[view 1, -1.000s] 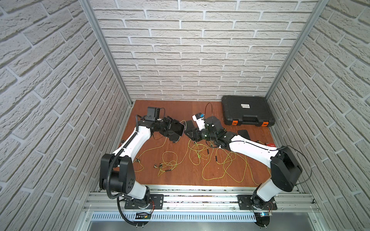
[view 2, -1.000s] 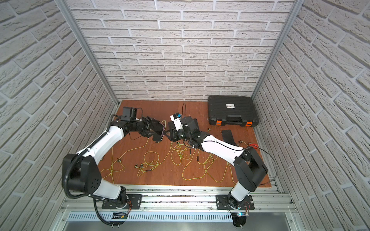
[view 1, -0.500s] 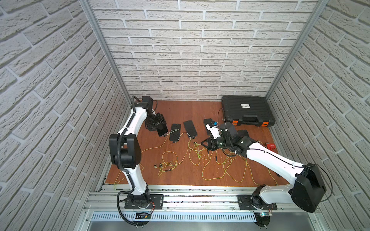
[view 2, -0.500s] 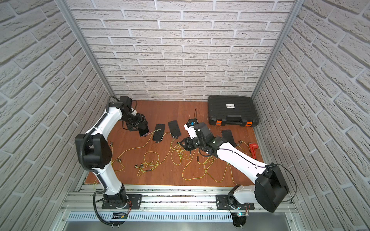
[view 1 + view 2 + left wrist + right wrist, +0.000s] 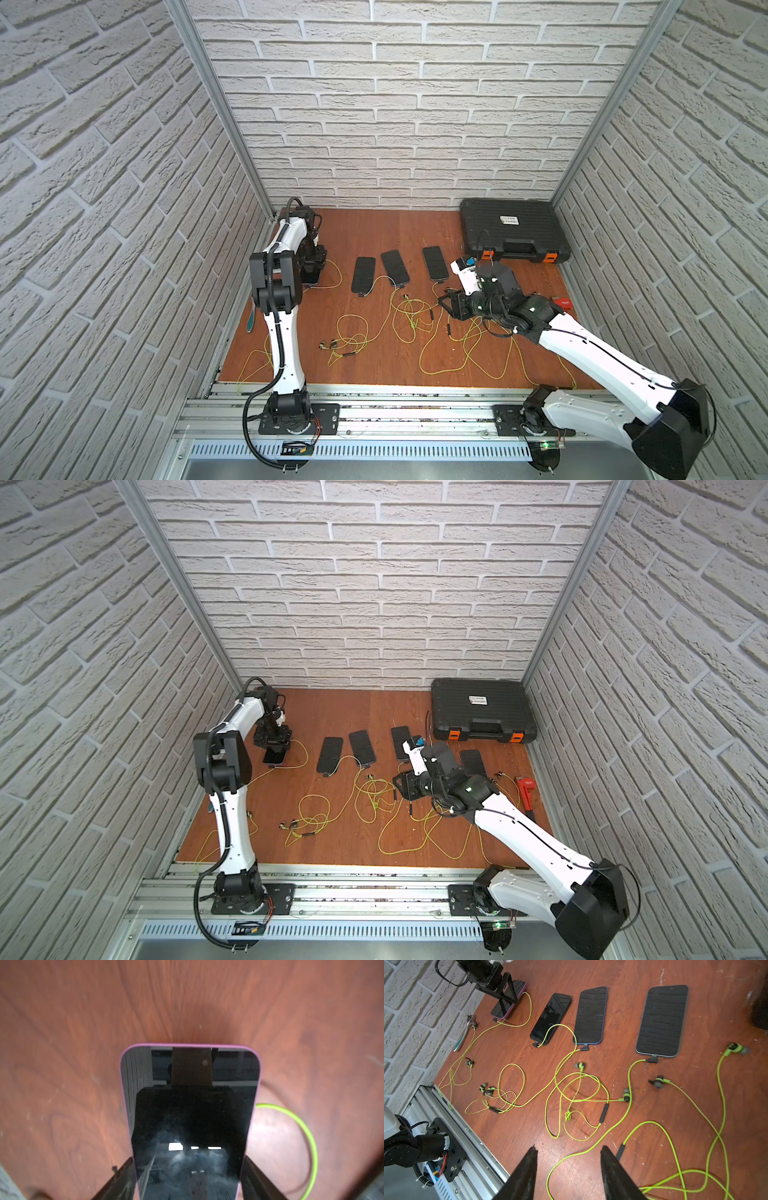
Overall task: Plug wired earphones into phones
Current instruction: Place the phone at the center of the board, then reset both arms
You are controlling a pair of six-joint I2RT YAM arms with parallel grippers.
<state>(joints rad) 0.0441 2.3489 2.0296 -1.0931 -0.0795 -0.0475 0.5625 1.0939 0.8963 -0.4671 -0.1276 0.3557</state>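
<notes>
- Your left gripper (image 5: 188, 1158) is clamping the pink-edged phone (image 5: 191, 1105) by its long sides on the table (image 5: 62, 1043).
- Your right gripper (image 5: 569, 1147) is hovering, released and empty, over earphones (image 5: 581, 1084) trailing from the other phones (image 5: 590, 1016).

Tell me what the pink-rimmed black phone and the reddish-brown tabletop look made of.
The pink-rimmed black phone has a glossy, glass-like front, since it mirrors its surroundings and bright lights; its rim looks like matte soft plastic or silicone, uncertain. The reddish-brown tabletop looks like wood or wood-look laminate, judging by the grain swirls; semi-gloss and scuffed.
</notes>
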